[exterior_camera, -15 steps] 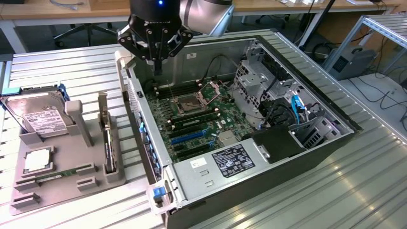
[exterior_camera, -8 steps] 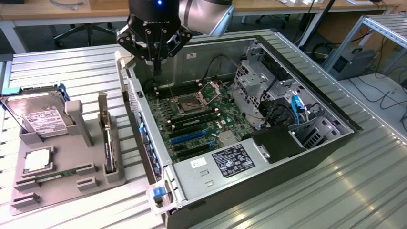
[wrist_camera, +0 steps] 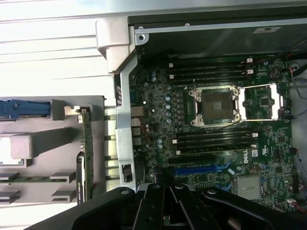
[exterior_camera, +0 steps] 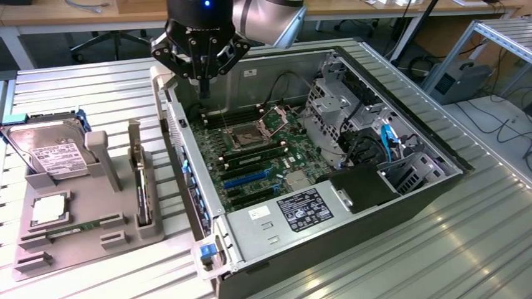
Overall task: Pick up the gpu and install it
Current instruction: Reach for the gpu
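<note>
The gpu stands on its long edge in a slot of the grey holder tray, at the exterior view's left beside the computer case. In the wrist view the gpu appears as a thin brownish-green strip. My gripper hangs over the far end of the open case, above the motherboard, well away from the gpu. Its black fingers are shut together with nothing between them.
On the grey tray also sit a silver hard drive, a processor and a green memory stick. Inside the case are the empty processor socket, blue expansion slots, a drive cage and cables.
</note>
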Action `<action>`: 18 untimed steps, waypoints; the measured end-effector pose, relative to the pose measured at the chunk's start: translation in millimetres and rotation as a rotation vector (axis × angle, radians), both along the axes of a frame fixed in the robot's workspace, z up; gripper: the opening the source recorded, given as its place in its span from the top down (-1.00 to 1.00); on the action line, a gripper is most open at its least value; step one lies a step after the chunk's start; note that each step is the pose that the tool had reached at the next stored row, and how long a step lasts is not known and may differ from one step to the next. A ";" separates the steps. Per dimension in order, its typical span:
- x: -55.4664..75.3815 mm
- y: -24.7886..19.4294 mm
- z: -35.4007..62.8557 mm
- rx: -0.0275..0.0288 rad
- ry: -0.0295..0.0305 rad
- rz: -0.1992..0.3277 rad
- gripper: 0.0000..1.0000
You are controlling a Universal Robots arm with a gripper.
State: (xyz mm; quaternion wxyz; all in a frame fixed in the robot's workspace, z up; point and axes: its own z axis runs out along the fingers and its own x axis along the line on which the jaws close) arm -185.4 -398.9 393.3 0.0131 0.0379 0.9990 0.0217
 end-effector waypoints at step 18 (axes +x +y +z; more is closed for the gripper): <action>-8.2 0.0 0.0 0.0000 0.0000 0.000 0.79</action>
